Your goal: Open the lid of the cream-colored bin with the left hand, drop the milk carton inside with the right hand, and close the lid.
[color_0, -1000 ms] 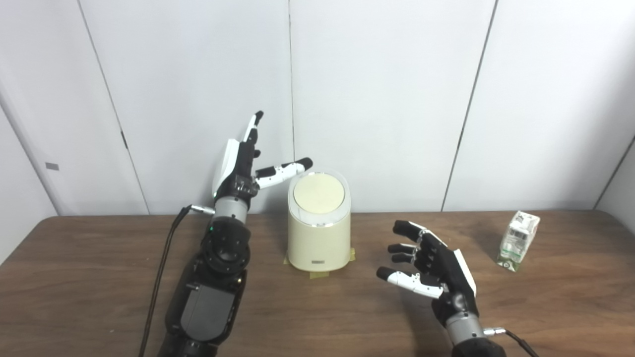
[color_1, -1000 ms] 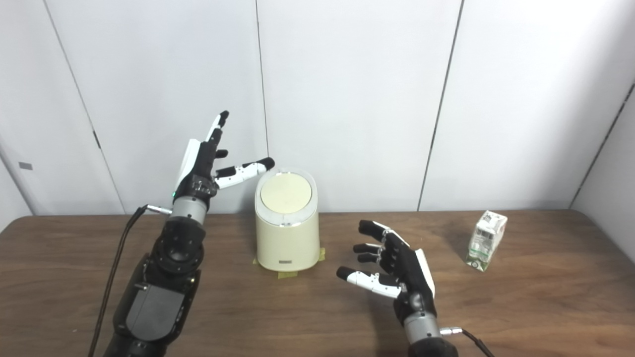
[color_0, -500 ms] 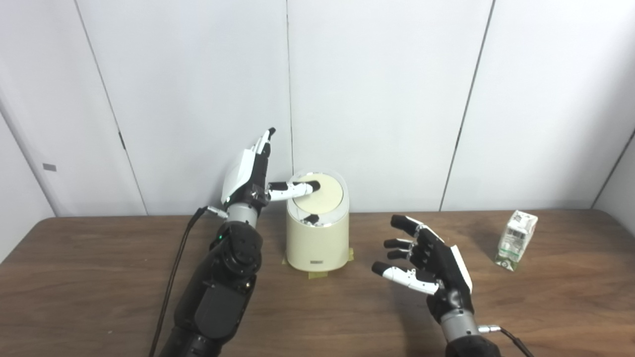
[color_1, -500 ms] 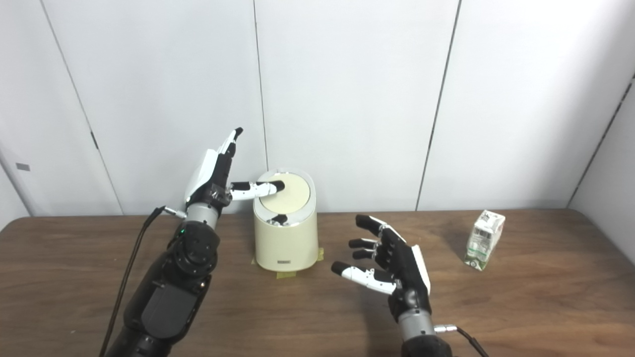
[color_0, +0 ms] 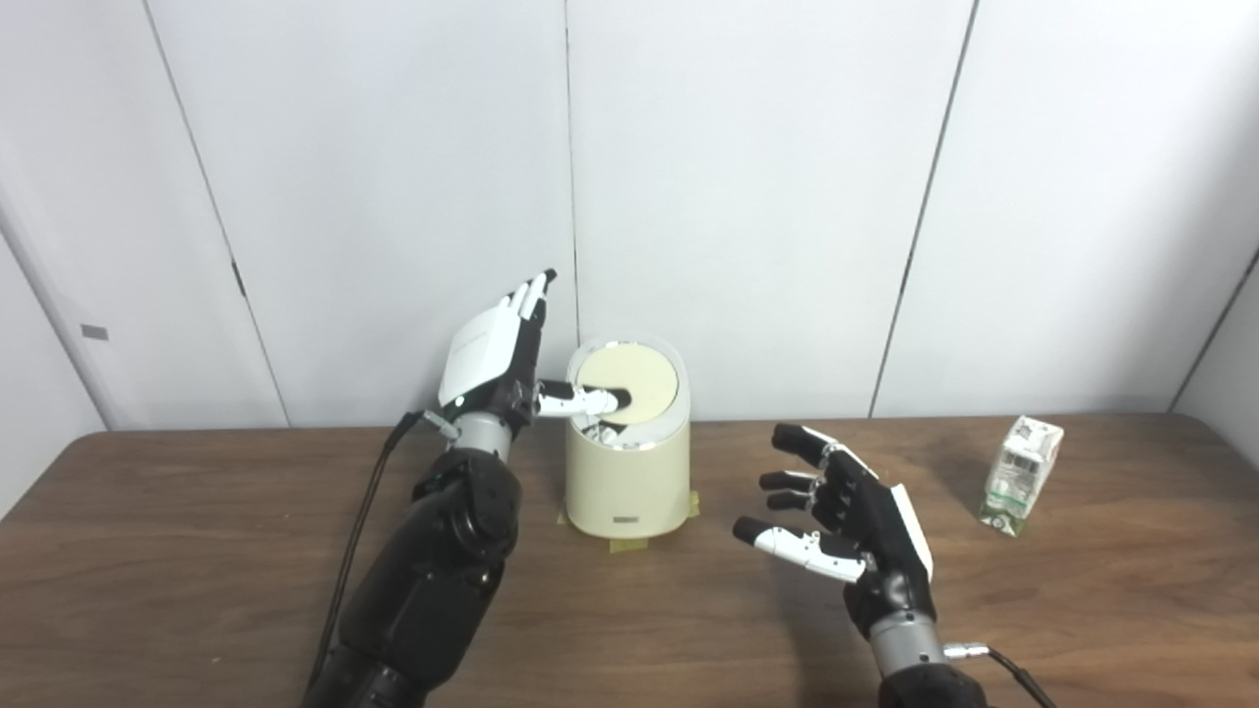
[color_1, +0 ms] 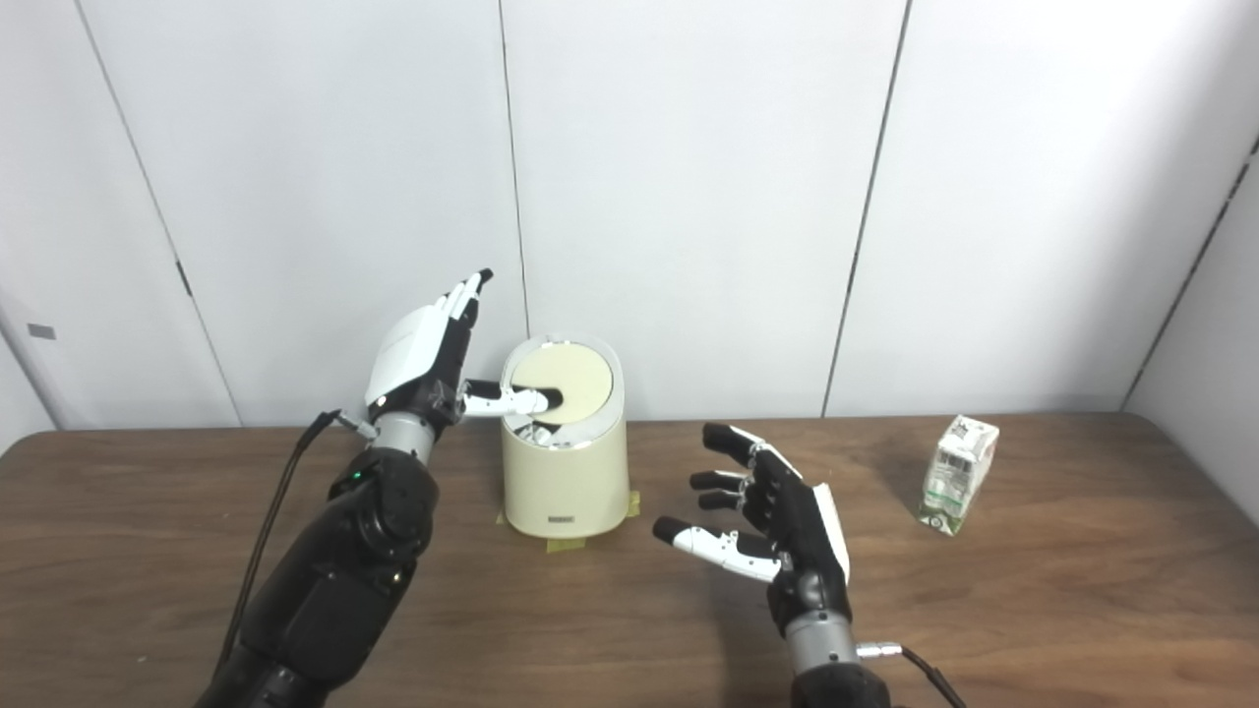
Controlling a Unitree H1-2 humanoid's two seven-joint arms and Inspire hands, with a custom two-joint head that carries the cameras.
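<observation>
Left hand [color_0: 492,359] thumb presses the tilted bin lid [color_0: 629,379]

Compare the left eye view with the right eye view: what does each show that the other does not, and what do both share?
The left eye view shows more of the wooden table's left edge at the picture's lower left.

Only the right eye view shows more of the table to the right of the milk carton.

Both show the left hand with its thumb pressing the cream bin's lid, and the right hand open above the table.
</observation>
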